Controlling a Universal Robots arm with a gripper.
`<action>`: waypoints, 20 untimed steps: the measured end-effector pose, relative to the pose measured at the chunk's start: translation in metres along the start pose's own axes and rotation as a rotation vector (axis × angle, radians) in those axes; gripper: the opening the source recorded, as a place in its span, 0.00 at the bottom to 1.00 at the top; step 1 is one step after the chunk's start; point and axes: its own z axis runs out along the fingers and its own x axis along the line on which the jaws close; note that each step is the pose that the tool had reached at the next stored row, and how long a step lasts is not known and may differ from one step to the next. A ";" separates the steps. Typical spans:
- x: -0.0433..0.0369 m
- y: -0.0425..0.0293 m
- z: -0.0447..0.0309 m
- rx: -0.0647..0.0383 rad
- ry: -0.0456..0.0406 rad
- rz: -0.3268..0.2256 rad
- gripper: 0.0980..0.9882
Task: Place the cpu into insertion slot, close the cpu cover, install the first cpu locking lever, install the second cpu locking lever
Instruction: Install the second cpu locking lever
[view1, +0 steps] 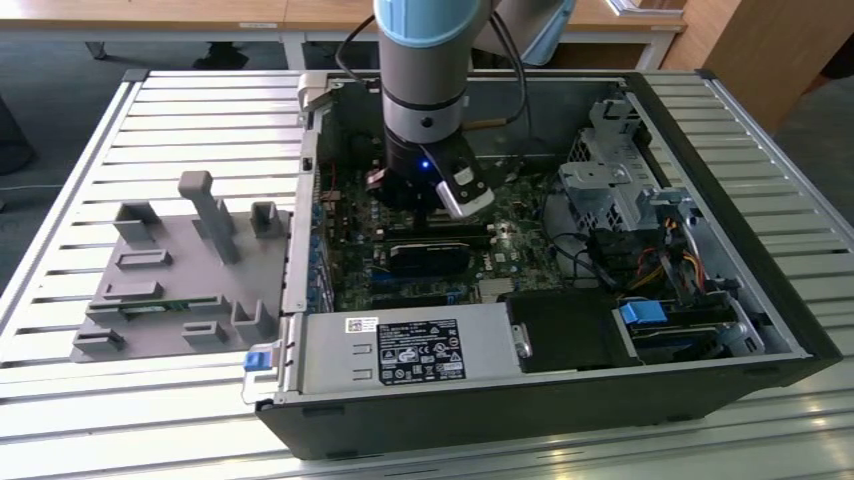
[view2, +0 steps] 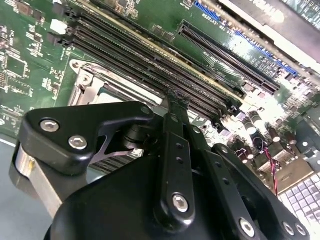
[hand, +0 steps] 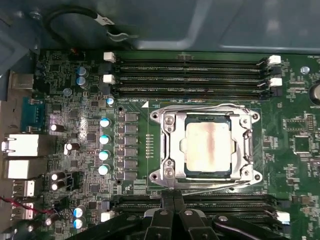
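We see the cpu (hand: 209, 146) lying flat inside the insertion slot (hand: 186, 172) on the green motherboard (hand: 75, 80), its pale metal top showing through the window of the cpu cover (hand: 172, 145), which lies down over it. Two thin wire locking levers (hand: 200, 107) run along opposite sides of the frame; whether each is fully hooked under its catch we cannot tell. Rows of memory slots (hand: 190, 75) flank the socket on two sides.

The tool (hand: 173, 196) hangs just beside the socket edge, over the nearer memory slots, its two fingers (hand: 167, 207) pressed together and pinching nothing. In the exterior view the tool (view1: 430, 215) reaches down into the open computer case (view1: 747, 300), which stands on the slatted counter (view1: 134, 420).

We judge the lever work is in hand: pressing with closed tips wants a straight, steady push on the wire, clear of the cover.
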 end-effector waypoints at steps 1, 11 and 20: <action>0.0004 -0.0001 0.0011 -0.001 0.0000 0.000 0.03; 0.0071 -0.0013 0.0076 -0.040 0.0004 0.002 0.03; 0.0099 -0.0006 0.0118 -0.066 0.0007 0.006 0.03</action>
